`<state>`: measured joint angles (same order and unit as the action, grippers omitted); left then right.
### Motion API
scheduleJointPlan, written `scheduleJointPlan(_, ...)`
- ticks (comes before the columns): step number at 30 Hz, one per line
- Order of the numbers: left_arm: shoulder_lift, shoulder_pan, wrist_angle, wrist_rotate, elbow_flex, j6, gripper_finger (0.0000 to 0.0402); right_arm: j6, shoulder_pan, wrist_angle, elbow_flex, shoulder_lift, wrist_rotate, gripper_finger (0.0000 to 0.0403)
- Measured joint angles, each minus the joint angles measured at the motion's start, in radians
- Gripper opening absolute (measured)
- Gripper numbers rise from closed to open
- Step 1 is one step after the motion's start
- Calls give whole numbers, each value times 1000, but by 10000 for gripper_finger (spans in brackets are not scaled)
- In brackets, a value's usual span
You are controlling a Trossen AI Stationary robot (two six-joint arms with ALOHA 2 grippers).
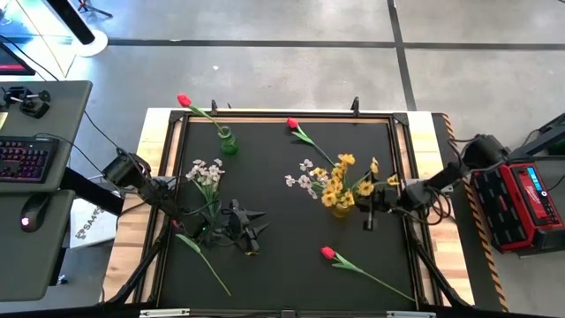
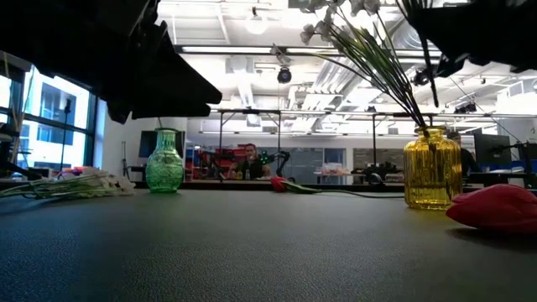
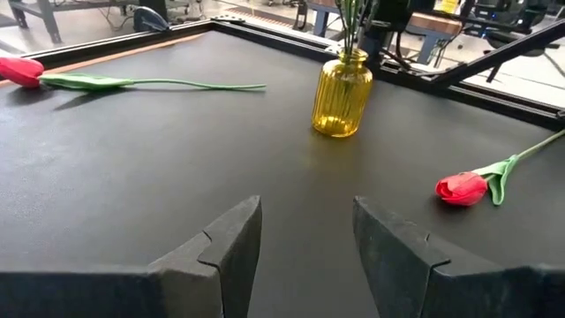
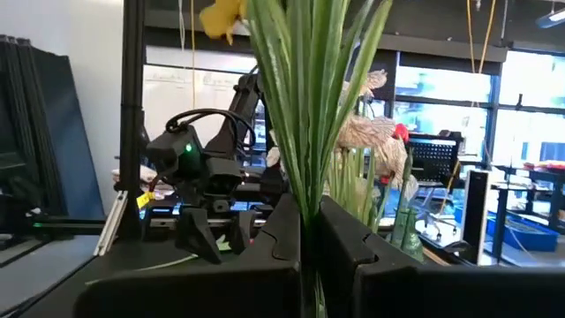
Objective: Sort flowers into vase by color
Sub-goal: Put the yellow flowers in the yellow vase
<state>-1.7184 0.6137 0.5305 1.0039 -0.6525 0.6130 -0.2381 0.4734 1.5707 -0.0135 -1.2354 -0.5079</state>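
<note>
While the right gripper (image 4: 309, 234) pinches the green stems of the yellow bunch (image 1: 340, 183) above the yellow vase (image 3: 342, 95), the left gripper (image 3: 305, 252) hangs low over the mat with its fingers apart and nothing between them. In the high view that vase sits right of centre with yellow and pale blossoms spreading over it, and a green vase (image 1: 228, 141) stands near the far edge. One white bunch (image 1: 207, 174) lies flat on the mat just beside the left arm. Red tulips lie singly: one mid-far (image 1: 292, 124), one near the front (image 1: 327, 253); a third stands in the green vase. These flowers look light, with thin, springy stems and soft heads that would crush or snag, so my guess is the best hold is on the bare stem, partway down from the head. A stem lying flat on the mat leaves little to get under, and a long one will likely swing once lifted.
</note>
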Motion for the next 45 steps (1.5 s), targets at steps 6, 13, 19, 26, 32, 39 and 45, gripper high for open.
scheduleJointPlan(6,0,0,15,0,-3,3,165,8,-65,0,5,-2,76,0)
scheduleJointPlan(13,0,0,38,1,-3,3,165,39,-87,-3,5,-50,123,0)
scheduleJointPlan(19,0,0,48,1,-3,3,165,56,-88,-1,5,-99,95,0)
scheduleJointPlan(26,0,0,49,-9,-3,3,165,58,-88,-4,5,-114,89,0)
scheduleJointPlan(32,0,0,48,-10,-3,3,165,64,-88,-36,6,-114,80,0)
scheduleJointPlan(39,0,0,48,-10,-3,3,165,110,-87,-86,6,-114,44,0)
scheduleJointPlan(45,0,0,50,-10,-3,3,165,130,-87,-84,6,-114,10,23)
